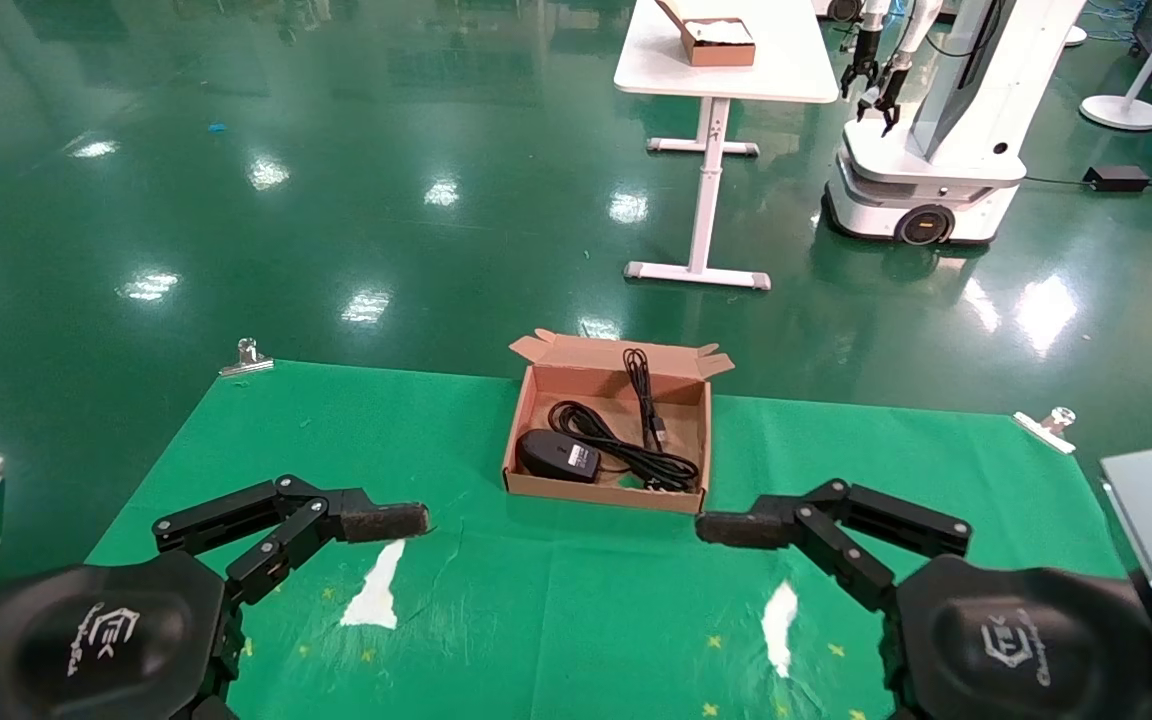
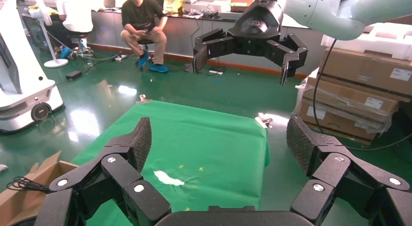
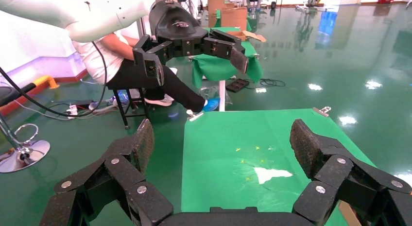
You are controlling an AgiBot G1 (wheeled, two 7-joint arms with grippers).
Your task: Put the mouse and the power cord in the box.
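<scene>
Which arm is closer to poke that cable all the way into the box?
Probably the right. The right gripper, open, hangs by the box's near corner, on the cable's side; the left gripper, also open, is farther off.

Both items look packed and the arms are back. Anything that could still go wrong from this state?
The mouse and the power cord lie inside the box, and both grippers, left and right, hang open and empty over the green cloth.

1. A length of cable climbs the far wall and could spill out or snag if the box is moved.
2. The right gripper is close to the box's near corner; a careless move could nudge it.
</scene>
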